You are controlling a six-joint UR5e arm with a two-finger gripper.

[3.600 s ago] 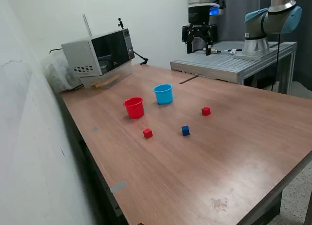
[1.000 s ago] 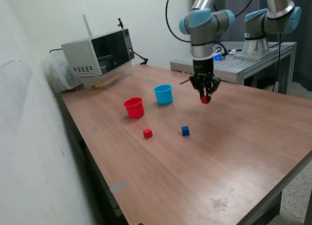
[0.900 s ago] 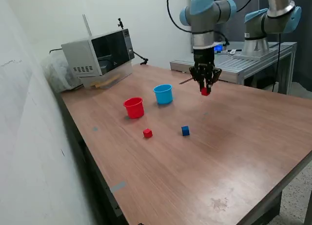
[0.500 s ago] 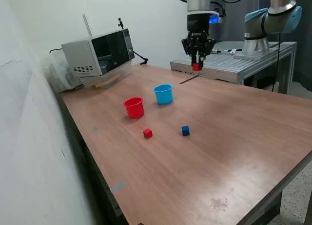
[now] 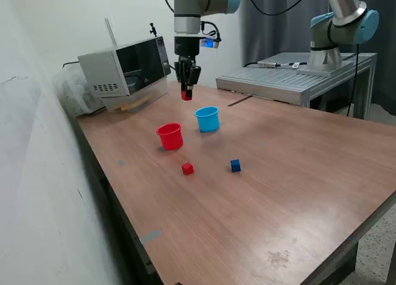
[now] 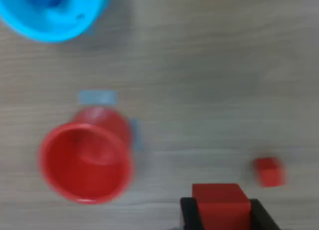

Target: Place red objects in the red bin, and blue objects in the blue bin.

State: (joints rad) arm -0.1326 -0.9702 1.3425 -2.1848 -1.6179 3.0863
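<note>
Your gripper [image 5: 186, 92] hangs high above the table [image 5: 322, 167], its two fingers pinched on a red cube [image 5: 186, 95]. The wrist view confirms the hold: that held red cube [image 6: 221, 203] sits between the two dark fingertips [image 6: 189, 212], one on either side of it.

The red bin [image 5: 170, 136] stands upright on the tabletop, toward the far edge near the microwave [image 5: 125, 67], which occupies the far corner on the exterior view's left. The wrist view shows the red bin [image 6: 84, 157] open-mouthed; its inside looks empty, though the picture is blurred. The light blue bin [image 5: 207, 119] stands upright just beside the red one, on its exterior-view right, the two apart and not touching. In the wrist view the blue bin [image 6: 52, 10] holds something dark blue inside; blur prevents you from telling its shape.

A second red cube [image 5: 187, 168] lies on the table nearer the front edge than the red bin. It also shows in the wrist view [image 6: 268, 170]. A dark blue cube [image 5: 235, 165] lies near it, on the exterior view's right, well apart from both bins.
</note>
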